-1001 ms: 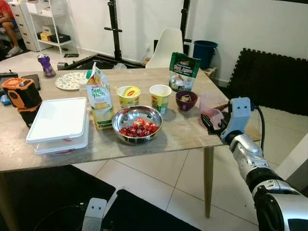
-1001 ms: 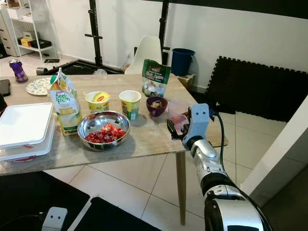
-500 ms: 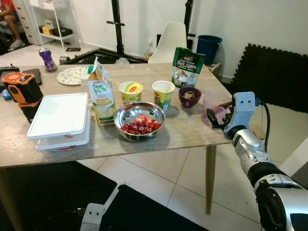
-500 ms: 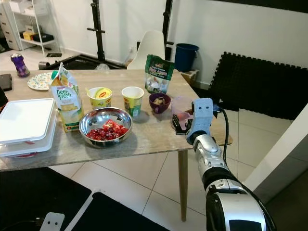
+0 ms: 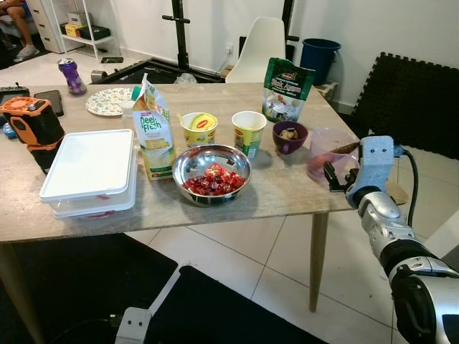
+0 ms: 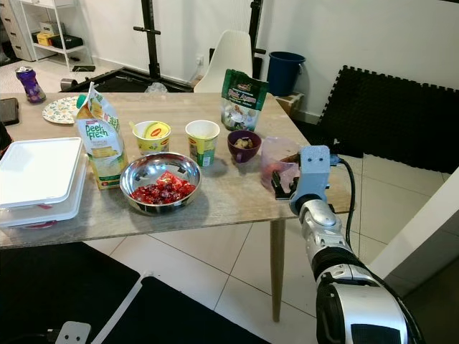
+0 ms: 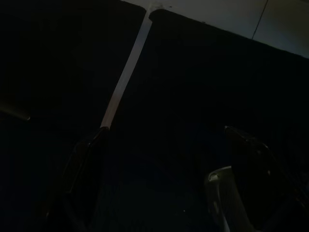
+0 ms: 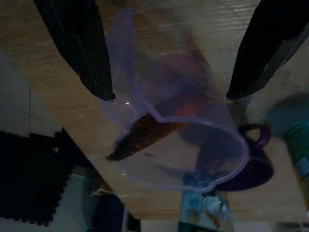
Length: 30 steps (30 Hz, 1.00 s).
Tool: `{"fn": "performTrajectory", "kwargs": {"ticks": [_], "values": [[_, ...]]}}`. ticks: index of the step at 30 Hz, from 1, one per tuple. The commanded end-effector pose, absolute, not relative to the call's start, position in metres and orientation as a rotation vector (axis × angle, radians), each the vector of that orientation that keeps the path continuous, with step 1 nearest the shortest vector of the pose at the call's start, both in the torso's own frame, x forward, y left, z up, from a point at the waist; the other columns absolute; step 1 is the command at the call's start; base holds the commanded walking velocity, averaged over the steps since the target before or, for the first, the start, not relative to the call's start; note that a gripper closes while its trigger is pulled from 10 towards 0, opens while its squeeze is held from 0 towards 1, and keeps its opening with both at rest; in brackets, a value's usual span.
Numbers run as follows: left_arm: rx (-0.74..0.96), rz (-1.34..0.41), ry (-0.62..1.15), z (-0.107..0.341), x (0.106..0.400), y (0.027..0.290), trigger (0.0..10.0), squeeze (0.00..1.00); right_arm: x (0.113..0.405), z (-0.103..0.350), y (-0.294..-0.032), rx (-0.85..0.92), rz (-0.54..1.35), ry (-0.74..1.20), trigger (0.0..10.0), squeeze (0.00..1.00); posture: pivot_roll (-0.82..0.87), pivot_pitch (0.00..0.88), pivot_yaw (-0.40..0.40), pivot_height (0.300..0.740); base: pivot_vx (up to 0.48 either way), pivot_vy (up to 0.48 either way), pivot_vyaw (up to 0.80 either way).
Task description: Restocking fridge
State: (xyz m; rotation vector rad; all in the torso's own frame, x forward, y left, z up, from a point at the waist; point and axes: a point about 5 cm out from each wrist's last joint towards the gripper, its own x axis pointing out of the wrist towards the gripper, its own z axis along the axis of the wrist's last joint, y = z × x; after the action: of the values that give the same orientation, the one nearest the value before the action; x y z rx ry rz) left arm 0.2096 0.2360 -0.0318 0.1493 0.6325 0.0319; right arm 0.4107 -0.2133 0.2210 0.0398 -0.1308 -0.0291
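A clear, purple-tinted plastic cup with something reddish-brown inside stands at the right end of the wooden table. My right gripper is at the table's right edge, just in front of the cup. In the right wrist view its two black fingers stand open, one to each side of the cup, not touching it. My left gripper hangs idle low over a dark mat, fingers apart.
On the table stand a juice carton, a steel bowl of red pieces, two yellow tubs, a purple bowl, a green bag and white lidded boxes. A white chair and blue bin stand behind.
The whole picture has shifted, so the camera has moved. My right gripper stays open in front of the cup, slightly farther from it.
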Motion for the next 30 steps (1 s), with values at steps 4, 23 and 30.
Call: {"fn": "performTrajectory", "kwargs": {"ticks": [4, 23, 30], "values": [[0.154, 0.036, 0.668, -0.036, 0.2, 0.237, 10.0, 0.0, 0.41, 0.216, -0.211, 0.121, 0.036, -0.114, 10.0, 0.0, 0.06, 0.237, -0.065, 0.74, 0.0, 0.0, 0.0], [0.149, 0.026, 0.663, -0.035, 0.208, 0.231, 10.0, 0.0, 0.405, 0.203, -0.173, 0.17, 0.402, -0.128, 10.0, 0.0, 0.04, 0.205, -0.057, 0.74, 0.0, 0.0, 0.0], [0.154, 0.025, 0.665, -0.035, 0.207, 0.232, 10.0, 0.0, 0.408, 0.222, -0.174, 0.258, 0.367, -0.229, 10.0, 0.0, 0.04, 0.206, -0.056, 0.74, 0.0, 0.0, 0.0]]}}
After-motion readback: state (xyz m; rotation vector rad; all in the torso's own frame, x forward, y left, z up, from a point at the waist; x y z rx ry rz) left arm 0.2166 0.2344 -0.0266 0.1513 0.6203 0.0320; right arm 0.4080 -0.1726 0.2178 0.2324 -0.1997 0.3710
